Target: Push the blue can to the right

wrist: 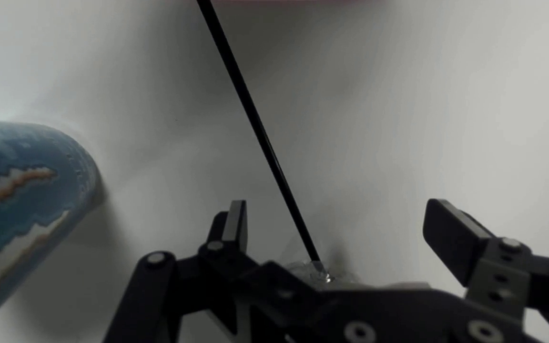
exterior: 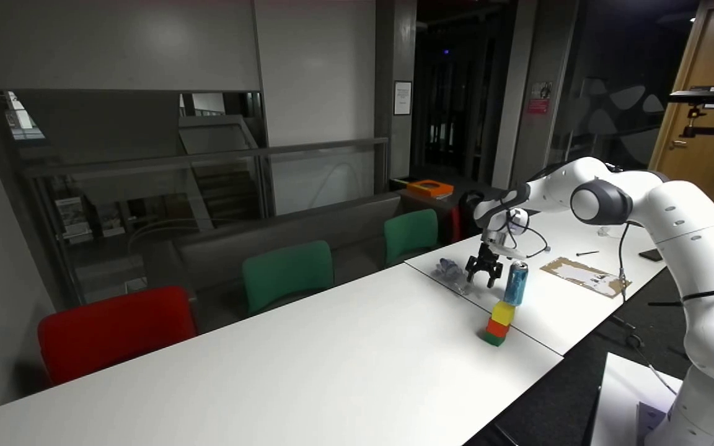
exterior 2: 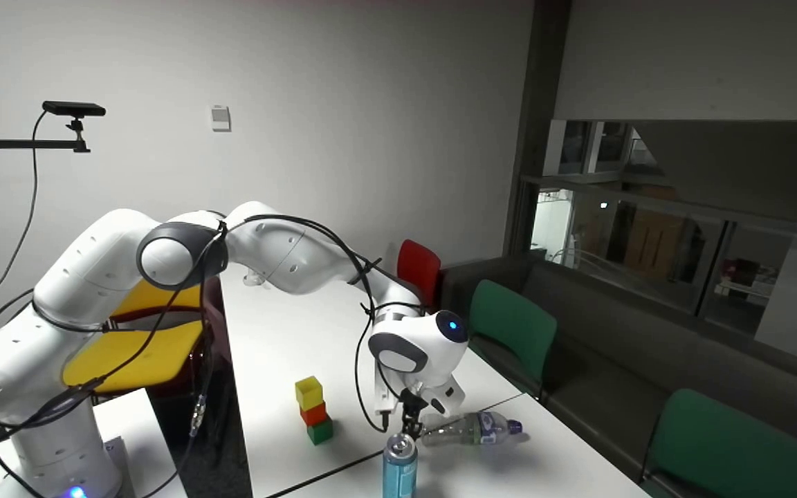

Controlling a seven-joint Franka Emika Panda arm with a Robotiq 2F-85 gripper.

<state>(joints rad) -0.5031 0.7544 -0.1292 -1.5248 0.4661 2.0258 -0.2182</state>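
Observation:
The blue can [exterior: 516, 285] stands upright on the white table in both exterior views [exterior 2: 400, 474]; its lower part is cut off by the frame edge in the latter. In the wrist view the can [wrist: 22, 200] shows at the left edge, partly cut off. My gripper [exterior: 480, 282] points down, low over the table and beside the can. In the wrist view the gripper [wrist: 336, 214] is open, with its fingers wide apart and nothing between the fingertips. A gap shows between the can and the nearer finger. In an exterior view the gripper [exterior 2: 412, 429] is partly hidden behind the can.
A clear plastic bottle [exterior 2: 474, 429] lies on its side by the gripper; part of it shows in the wrist view [wrist: 312, 271]. A stack of yellow, red and green blocks [exterior: 498, 325] stands close to the can. A cardboard piece [exterior: 586, 277] lies farther along. A dark seam crosses the table.

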